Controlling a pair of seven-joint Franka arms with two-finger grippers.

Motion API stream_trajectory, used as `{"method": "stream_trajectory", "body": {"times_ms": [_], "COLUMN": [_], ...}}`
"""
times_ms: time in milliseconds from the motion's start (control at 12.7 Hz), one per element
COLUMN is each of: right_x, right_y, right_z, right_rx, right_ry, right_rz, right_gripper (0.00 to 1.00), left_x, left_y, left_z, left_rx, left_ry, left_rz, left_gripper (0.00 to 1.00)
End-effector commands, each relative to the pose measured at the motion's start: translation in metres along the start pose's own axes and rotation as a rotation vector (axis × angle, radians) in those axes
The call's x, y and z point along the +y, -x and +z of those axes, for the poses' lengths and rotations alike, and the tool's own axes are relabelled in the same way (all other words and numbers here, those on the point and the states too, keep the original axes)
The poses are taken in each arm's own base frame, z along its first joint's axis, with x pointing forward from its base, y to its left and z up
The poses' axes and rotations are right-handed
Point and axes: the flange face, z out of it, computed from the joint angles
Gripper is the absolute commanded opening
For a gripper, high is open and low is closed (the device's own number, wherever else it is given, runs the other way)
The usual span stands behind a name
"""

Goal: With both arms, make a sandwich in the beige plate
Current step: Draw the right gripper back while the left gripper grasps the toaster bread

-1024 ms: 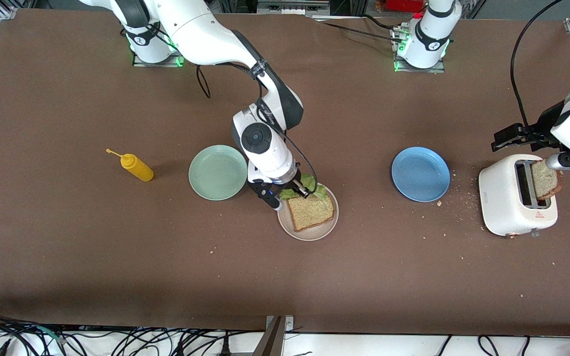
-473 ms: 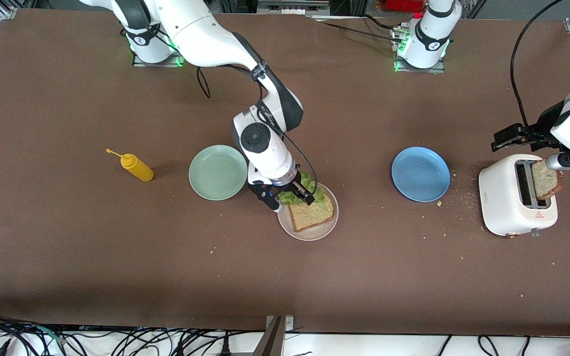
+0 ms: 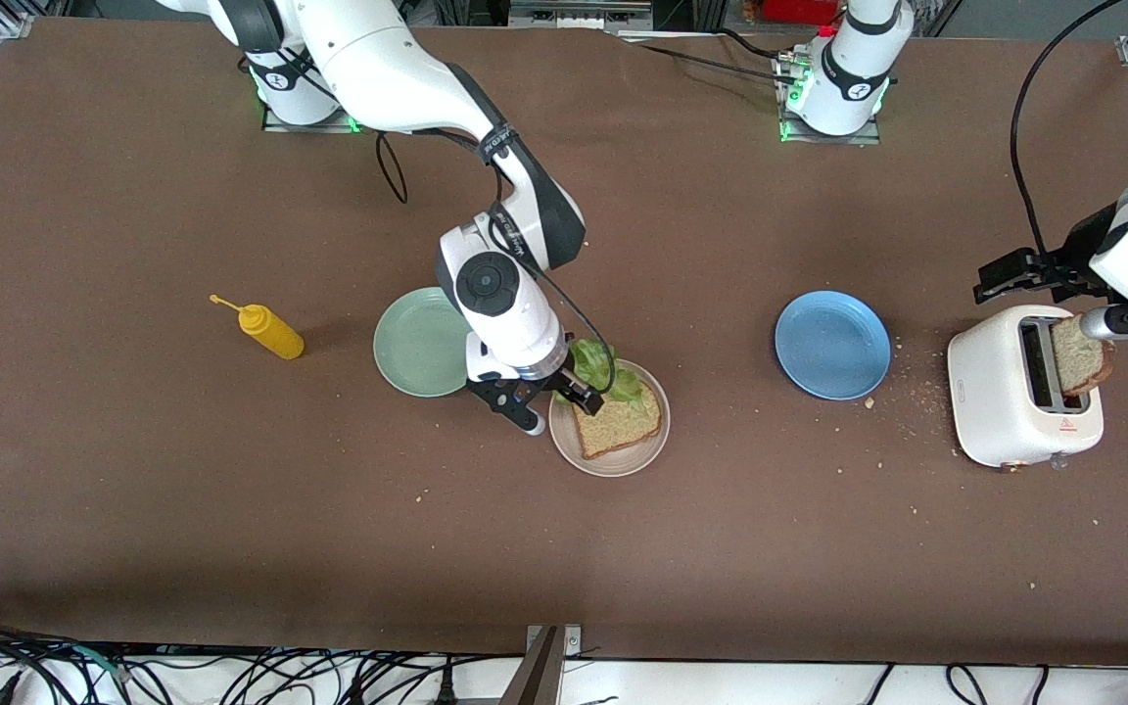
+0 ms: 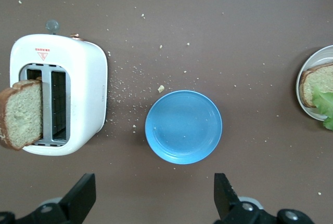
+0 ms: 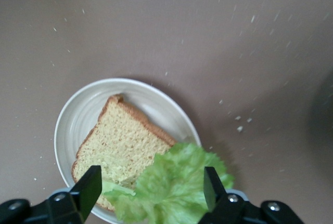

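Bread slice (image 3: 618, 421) lies flat on the beige plate (image 3: 613, 464), one corner aimed at the front camera, lettuce (image 3: 608, 370) on its base-side edge. Right pincer (image 3: 546, 406) is over the plate rim, spread wide, holding nothing. Left wrist view shows the left pincer (image 4: 153, 203) open too — over the brown worktop (image 3: 231, 509), beside the blue plate (image 3: 832, 345).

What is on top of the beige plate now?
On the beige plate lies one bread slice, with a green lettuce leaf over its edge. The bread covers the plate's middle, so nothing under it can be seen.
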Motion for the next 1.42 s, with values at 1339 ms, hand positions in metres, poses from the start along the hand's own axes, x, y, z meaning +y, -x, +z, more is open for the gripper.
{"method": "stream_trajectory", "body": {"times_ms": [1339], "right_x": [0.227], "right_y": [-0.257], "right_z": [-0.297], "right_rx": [-0.084], "right_ry": [0.272], "right_rz": [-0.488], "right_gripper": [0.99], "left_x": [-0.223], "left_y": [-0.014], "left_z": [0.129], "left_rx": [0.070], "left_ry": [-0.064], "left_rz": [0.144], "left_gripper": [1.00]}}
